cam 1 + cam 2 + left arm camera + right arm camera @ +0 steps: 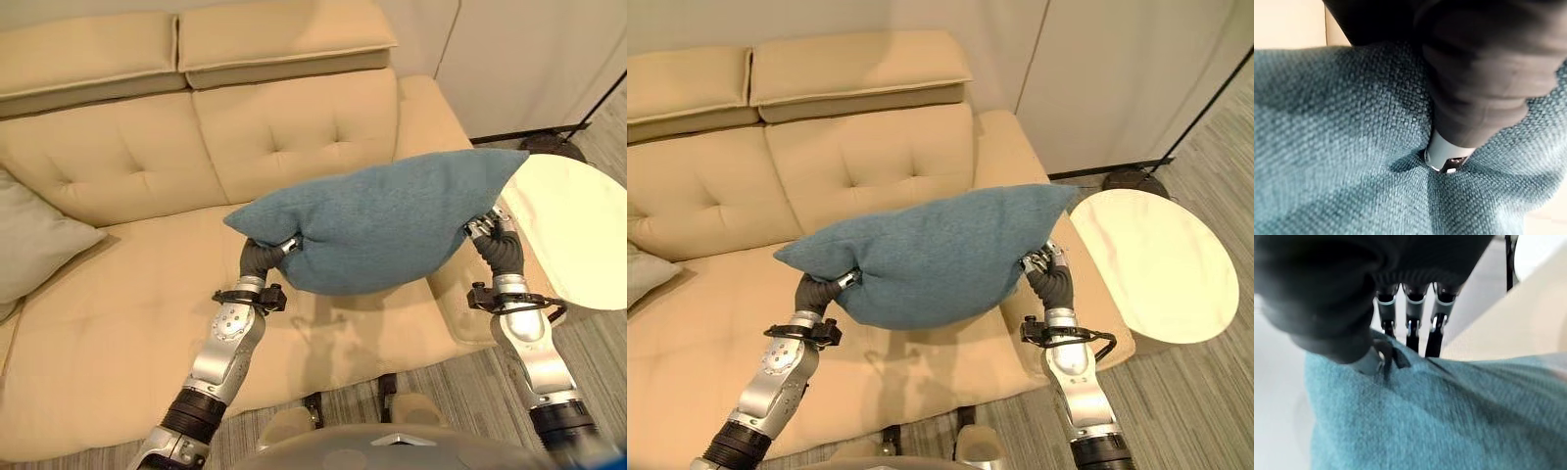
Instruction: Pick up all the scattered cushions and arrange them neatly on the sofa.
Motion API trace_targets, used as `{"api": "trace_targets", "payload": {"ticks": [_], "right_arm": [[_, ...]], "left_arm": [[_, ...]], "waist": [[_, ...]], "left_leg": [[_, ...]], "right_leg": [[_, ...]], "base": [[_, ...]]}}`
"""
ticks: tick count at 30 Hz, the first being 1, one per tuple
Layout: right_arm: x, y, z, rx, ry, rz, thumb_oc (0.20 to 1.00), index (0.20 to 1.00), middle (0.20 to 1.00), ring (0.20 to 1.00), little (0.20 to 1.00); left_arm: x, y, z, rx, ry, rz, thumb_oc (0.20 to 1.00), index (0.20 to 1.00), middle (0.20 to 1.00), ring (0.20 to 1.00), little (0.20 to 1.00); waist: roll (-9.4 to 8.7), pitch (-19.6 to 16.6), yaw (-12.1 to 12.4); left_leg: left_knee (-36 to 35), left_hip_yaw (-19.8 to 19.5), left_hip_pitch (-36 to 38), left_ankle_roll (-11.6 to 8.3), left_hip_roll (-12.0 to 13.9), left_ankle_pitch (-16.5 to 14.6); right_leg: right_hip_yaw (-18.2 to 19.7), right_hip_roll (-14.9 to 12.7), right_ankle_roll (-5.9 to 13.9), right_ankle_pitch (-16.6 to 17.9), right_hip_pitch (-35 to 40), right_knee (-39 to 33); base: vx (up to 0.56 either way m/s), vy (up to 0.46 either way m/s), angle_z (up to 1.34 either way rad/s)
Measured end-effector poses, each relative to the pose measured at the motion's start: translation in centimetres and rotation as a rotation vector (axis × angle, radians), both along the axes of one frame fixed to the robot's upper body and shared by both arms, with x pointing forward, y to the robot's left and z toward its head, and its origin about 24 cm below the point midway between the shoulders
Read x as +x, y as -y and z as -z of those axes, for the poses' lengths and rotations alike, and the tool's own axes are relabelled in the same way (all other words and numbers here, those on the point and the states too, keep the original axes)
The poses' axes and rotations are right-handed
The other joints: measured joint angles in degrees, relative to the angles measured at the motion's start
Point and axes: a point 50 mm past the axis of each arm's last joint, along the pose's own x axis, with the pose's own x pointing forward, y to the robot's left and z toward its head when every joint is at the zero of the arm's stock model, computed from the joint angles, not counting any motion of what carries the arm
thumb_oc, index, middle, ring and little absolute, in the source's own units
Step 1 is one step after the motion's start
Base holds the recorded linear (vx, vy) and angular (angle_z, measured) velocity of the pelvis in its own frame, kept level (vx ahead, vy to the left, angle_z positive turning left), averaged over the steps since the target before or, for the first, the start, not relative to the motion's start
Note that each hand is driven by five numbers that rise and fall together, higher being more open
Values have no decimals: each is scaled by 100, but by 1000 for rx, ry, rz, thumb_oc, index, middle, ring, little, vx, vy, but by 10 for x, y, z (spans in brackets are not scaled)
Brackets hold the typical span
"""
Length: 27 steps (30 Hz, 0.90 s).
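Beige tufted fabric sofa [147, 294] spans the background; both hands hold a teal woven cushion [382, 230] above its seat; left hand [279, 248] and right hand [482, 227] pinch opposite ends; right eye view adds a round white side table [1161, 274]; a pale grey cushion [34, 240] lies at the sofa's left end.

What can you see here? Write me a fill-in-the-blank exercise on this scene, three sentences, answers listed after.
1. The blue cushion is held up between the left hand and the ____ hand.
2. The cushion hangs above the seat of the ____ sofa.
3. Near the right hand, beside the sofa's arm, stands a small round ____ with a pale top.

Missing words: right; beige; table
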Motion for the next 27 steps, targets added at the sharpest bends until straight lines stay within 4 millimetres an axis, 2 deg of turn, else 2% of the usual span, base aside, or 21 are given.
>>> {"api": "trace_targets", "payload": {"ticks": [3, 9, 10, 13, 17, 20, 21, 25, 27], "right_arm": [[10, -11, -9, 18, 40, -27, 200, 200, 200, 200, 200], [33, -23, -28, 17, 109, -41, 200, 200, 200, 200, 200], [39, -24, -30, 13, 115, -33, 200, 200, 200, 200, 200], [50, -27, -40, 12, 143, -21, 200, 200, 200, 200, 200], [72, -30, -52, -9, 161, 13, 200, 200, 200, 200, 200], [84, -37, -55, -29, 156, 16, 200, 200, 200, 200, 200], [92, -37, -67, -52, 178, 26, 200, 200, 200, 200, 200], [109, -25, -84, -151, 190, 68, 200, 200, 200, 200, 200], [112, -23, -88, -159, 191, 90, 200, 200, 200, 200, 200]], "left_arm": [[1, -7, -2, 6, 7, -43, 200, 200, 200, 200, 200], [3, -7, -4, -11, 13, -91, 200, 200, 200, 200, 200], [7, -5, -9, -15, 34, -87, 200, 200, 200, 200, 200], [19, -3, -23, -18, 83, -109, 200, 200, 200, 200, 200], [43, 1, -47, -13, 165, -134, 200, 200, 200, 200, 200], [59, 0, -56, 12, 181, -167, 200, 200, 200, 200, 200], [72, 1, -70, 30, 217, -174, 200, 200, 200, 200, 200], [95, 10, -91, 69, 258, -173, 200, 200, 200, 200, 200], [99, 16, -93, 85, 259, -164, 200, 200, 200, 200, 200]], "waist": [[-80, -41, 154], [-219, -127, 252], [-238, -144, 260], [-246, -152, 346], [-170, -113, 397], [-73, -56, 462], [13, -8, 456], [101, 101, 448], [120, 152, 415]], "left_leg": [[-3, -38, -27, 7, 9, 5], [-29, -108, -108, 2, 52, 7], [-28, -177, -196, -43, 52, 6], [3, -277, -427, -16, 53, 176], [2, -539, -734, -67, 59, 296], [2, -564, -792, -75, 58, 317], [2, -618, -1006, -110, 58, 353], [5, -668, -1408, -120, 66, 500], [4, -657, -1514, -122, 68, 502]], "right_leg": [[-19, 9, 4, -1, -1, -3], [-62, 47, 13, -7, -21, -5], [-95, 49, 13, -6, -75, -5], [-215, 50, -7, 35, -261, -4], [-500, 50, -29, 56, -438, -5], [-524, 50, -24, 60, -484, -5], [-583, 50, -13, 100, -668, -5], [-663, 63, -38, 159, -1029, -4], [-664, 64, -40, 163, -1146, -4]], "base": [[14, 59, 4], [-18, -11, 3], [-61, -35, 24], [-62, -43, 29], [-32, -25, 32], [-77, -31, 8], [-72, -38, 19], [-65, -18, 11], [0, 0, 0]]}}
